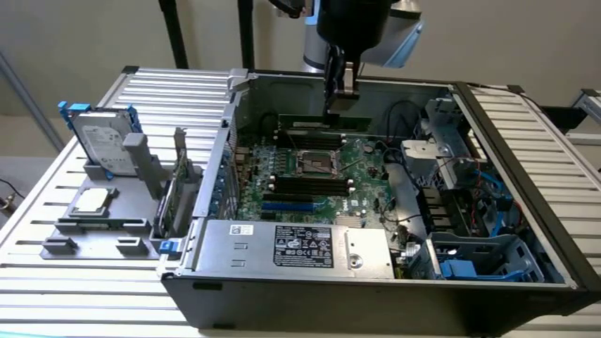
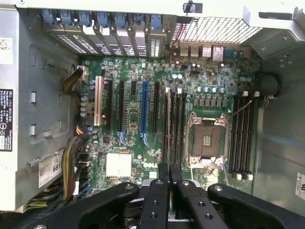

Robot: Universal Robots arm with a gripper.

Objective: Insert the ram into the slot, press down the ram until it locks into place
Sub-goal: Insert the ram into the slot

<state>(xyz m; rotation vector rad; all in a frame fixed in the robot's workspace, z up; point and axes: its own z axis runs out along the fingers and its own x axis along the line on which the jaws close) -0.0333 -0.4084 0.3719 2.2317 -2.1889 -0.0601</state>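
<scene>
Pale wall behind, slatted metal bench (image 1: 84, 289) below, and on it an open computer case (image 1: 376, 303) lying flat with the motherboard (image 1: 362, 158) facing up.

Above the near side of the processor socket (image 1: 317, 163), the side next to the blue socket (image 1: 293, 206): the gripper (image 1: 336, 105), pointing straight down. Fingers (image 2: 159, 191) drawn nearly together and, judging from the exterior view, pinched on the top edge of the ram (image 1: 314, 124). Hangs level, long edge parallel to the memory banks, clear of the board; not yet seated, by the look of it.

As for the slot (image 2: 241, 138): one of the parallel black sockets in the bank on that same near side of the processor socket. Impossible to tell which of them lies directly under the stick. A second, similar bank on the far side of the processor socket, away from the blue socket.

Handling, as a judgement: light, thin and stiff along its length, yet brittle. Chips and bottom contact edge best left untouched. Best gripped on the upper edge at mid-length, as here, so as to hang level. Smooth, narrow faces, so liable to pivot or slip between the pads under an off-centre load. Likely to bear force straight down its edge far better than any twist or sideways bend.
</scene>
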